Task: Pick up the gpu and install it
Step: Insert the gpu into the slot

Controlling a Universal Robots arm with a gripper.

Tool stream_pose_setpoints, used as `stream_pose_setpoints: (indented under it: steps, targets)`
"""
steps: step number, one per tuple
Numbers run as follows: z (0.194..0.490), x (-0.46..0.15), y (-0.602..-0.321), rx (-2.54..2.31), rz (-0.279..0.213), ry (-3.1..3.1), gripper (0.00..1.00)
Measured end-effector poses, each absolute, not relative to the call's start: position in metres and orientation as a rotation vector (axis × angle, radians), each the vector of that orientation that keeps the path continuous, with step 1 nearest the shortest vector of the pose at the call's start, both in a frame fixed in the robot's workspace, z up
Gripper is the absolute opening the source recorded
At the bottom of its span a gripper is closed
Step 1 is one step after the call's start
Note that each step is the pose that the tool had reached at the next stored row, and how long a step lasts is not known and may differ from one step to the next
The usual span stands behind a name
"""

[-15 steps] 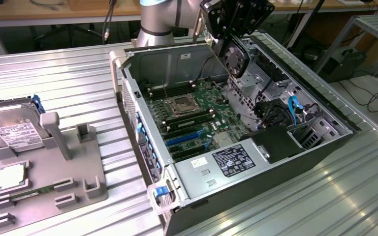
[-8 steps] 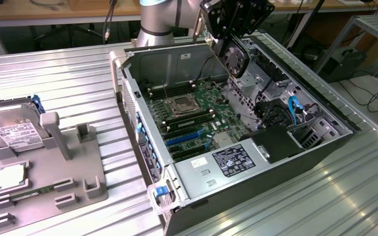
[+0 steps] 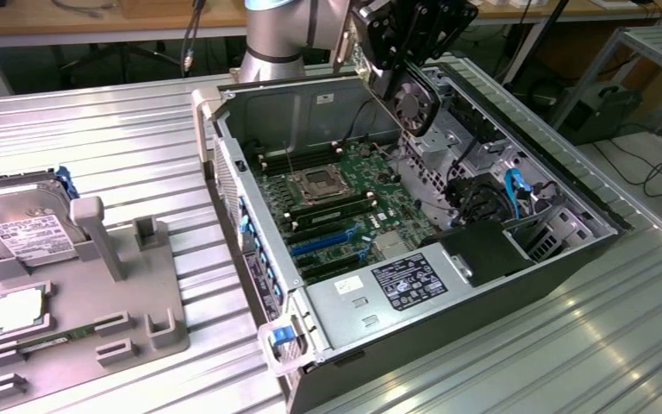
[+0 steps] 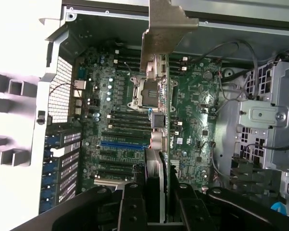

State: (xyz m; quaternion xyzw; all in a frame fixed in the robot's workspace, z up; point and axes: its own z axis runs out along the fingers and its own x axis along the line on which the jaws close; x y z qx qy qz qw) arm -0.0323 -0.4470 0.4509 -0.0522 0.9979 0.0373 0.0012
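The gpu [image 3: 412, 102] hangs above the far end of the open computer case [image 3: 572, 250], with its black round fan facing the exterior view's right. My gripper [image 3: 414, 60] is shut on its upper part. In the wrist view the gpu [image 4: 157, 122] is edge-on, a narrow slab running from my gripper [image 4: 159, 204] out to its silver end bracket [image 4: 166, 29]. It sits between the black fingers [image 4: 134, 204]. Below it lies the green motherboard [image 4: 197, 101] with a blue slot [image 4: 123, 143]. The card hangs well clear of the board.
A grey fixture tray [image 3: 84, 323] stands at the exterior view's left with a silver hard drive [image 3: 27, 228] propped in it and a chip [image 3: 17, 310]. Inside the case are the CPU socket [image 3: 316, 183], a labelled power supply [image 3: 406, 280], drive cages and blue cables [image 3: 515, 194].
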Motion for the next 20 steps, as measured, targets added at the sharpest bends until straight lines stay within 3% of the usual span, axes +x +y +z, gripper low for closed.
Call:
stream_pose_setpoints:
  steps: [20]
  targets:
    - [0.4509,-0.0323,-0.447,-0.375,0.117,3.12,0.28]
